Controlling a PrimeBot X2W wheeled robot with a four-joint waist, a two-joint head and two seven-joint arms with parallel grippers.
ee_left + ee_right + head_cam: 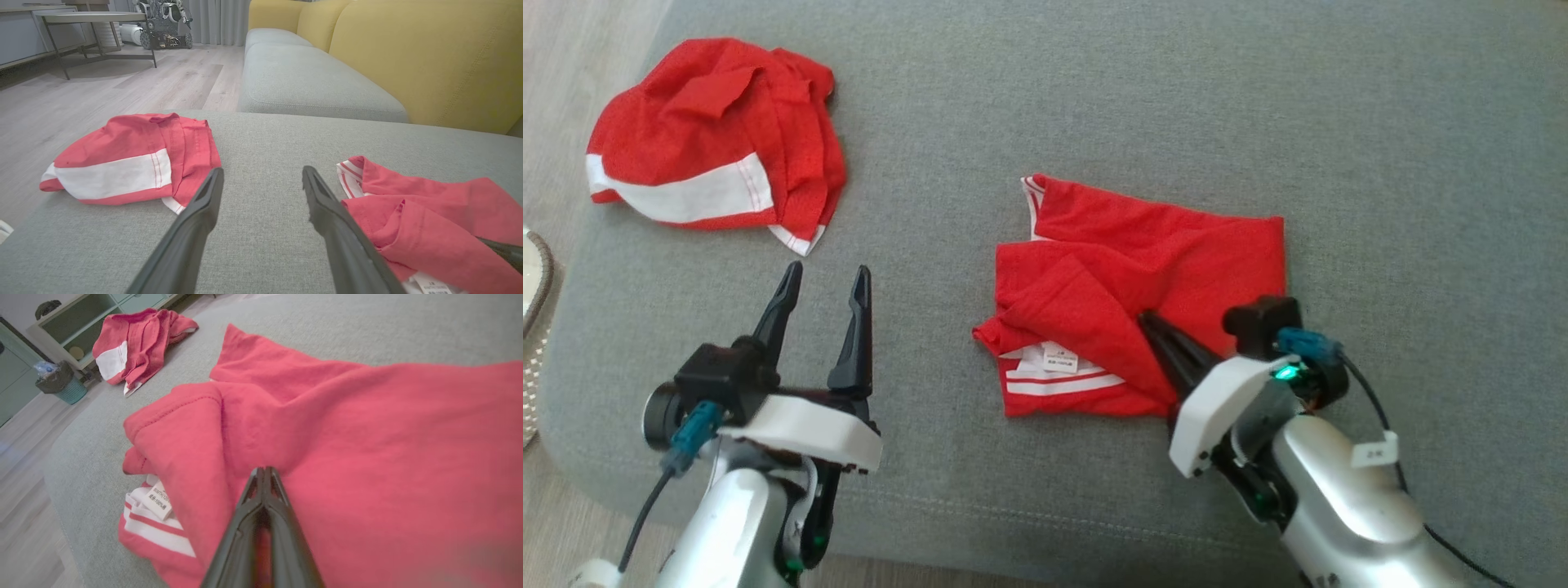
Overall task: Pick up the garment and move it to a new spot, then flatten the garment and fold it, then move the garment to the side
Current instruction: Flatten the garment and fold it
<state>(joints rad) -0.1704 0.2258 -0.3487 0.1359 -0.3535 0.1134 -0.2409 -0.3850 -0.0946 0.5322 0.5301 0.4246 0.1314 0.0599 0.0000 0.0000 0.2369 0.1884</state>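
The right pincer is closed tight, its tips pinching a fold of the red garment. The garment lies bunched on the grey sofa cushion under and ahead of those tips, its white label just to their left. The left pincer is spread wide with nothing in it, above bare cushion. A second red-and-white garment lies ahead to its left.

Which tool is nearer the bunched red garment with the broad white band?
Left. The left tool stands open just short of the bunched red garment; the right tool is shut on the folded red shirt, farther off.
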